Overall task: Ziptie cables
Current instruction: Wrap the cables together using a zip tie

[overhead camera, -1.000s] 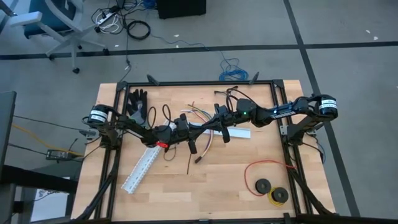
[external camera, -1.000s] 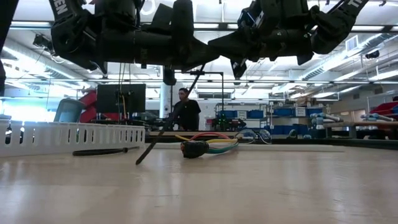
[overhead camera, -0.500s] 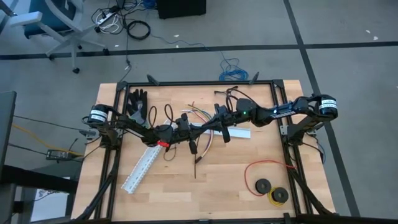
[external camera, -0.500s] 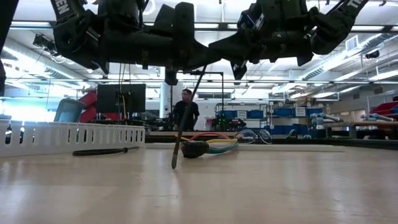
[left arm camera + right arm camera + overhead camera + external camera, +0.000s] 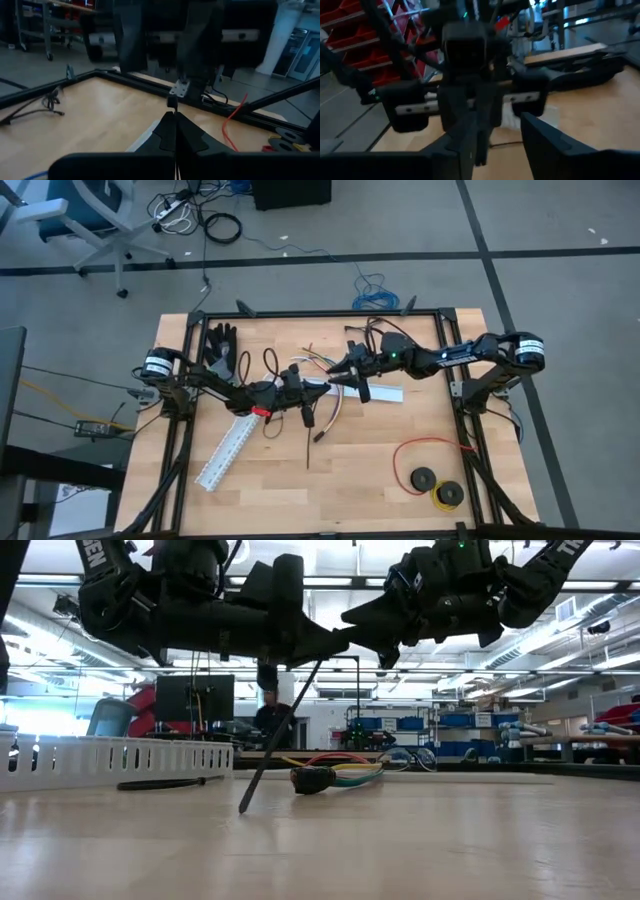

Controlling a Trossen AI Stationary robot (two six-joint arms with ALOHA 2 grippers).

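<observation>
Both arms reach in over the middle of the wooden surface (image 5: 380,480) and meet nose to nose above it. The left pincer (image 5: 318,388) is stretched level from the left side, its fingers (image 5: 167,131) pressed together; a thin dark strip (image 5: 281,735) hangs from its tip and slants down until its lower end touches the surface. The right pincer (image 5: 340,377) comes level from the right side and faces the left one, their tips almost meeting. In the right wrist view its two fingers (image 5: 540,145) stand apart with a gap between them, and nothing can be seen between them.

The cables (image 5: 318,365) lie on the surface under and just beyond the meeting point of the two pincers, their coloured strands fanning toward the far edge of the surface. In the low view their dark plug (image 5: 312,779) rests on the wood beside the foot of the dark strip, with the strands (image 5: 352,768) trailing away from it. Neither pincer touches the cables.

A long white slotted channel (image 5: 226,452) lies aslant on the near left side of the cables, partly under the left arm. A black glove (image 5: 220,343) lies at the far left corner. A red wire loop (image 5: 425,450) with black spools (image 5: 424,478) lies well apart, near the near right corner. A person (image 5: 272,718) stands in the room beyond.
</observation>
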